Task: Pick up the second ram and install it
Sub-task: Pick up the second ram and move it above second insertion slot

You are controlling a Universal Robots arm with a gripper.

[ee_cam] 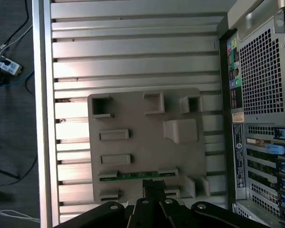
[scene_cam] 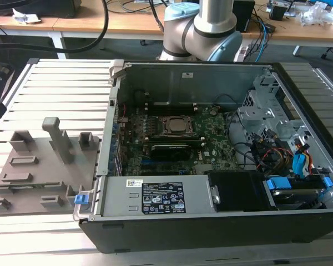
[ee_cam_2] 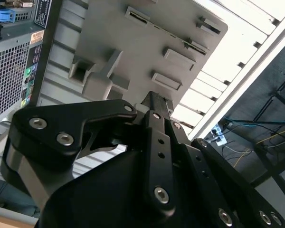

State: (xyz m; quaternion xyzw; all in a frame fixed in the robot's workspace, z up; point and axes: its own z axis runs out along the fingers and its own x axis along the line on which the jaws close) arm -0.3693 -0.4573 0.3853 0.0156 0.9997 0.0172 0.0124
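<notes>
The second ram (ee_cam: pixel 133 175) is a thin green stick lying in a slot of the grey holder plate (ee_cam: pixel 142 137), which rests on the ribbed metal table beside the computer case. In the first wrist view my gripper (ee_cam: pixel 154 186) hangs well above the plate, its tips over the stick's middle and apart from it. The fingers look shut with nothing between them. In the second wrist view the gripper (ee_cam_2: pixel 154 99) points down at the same grey plate (ee_cam_2: pixel 133 47). The exterior view has the plate (scene_cam: pixel 44 166) on its left.
The open computer case (scene_cam: pixel 211 221) lies at the exterior view's right, with the green motherboard (scene_cam: pixel 211 141), a CPU socket (scene_cam: pixel 175 126) and a black module (scene_cam: pixel 172 149) inside. The arm's base (scene_cam: pixel 202 30) stands behind the case. Cables and drive bays (scene_cam: pixel 288 155) fill the case's right end.
</notes>
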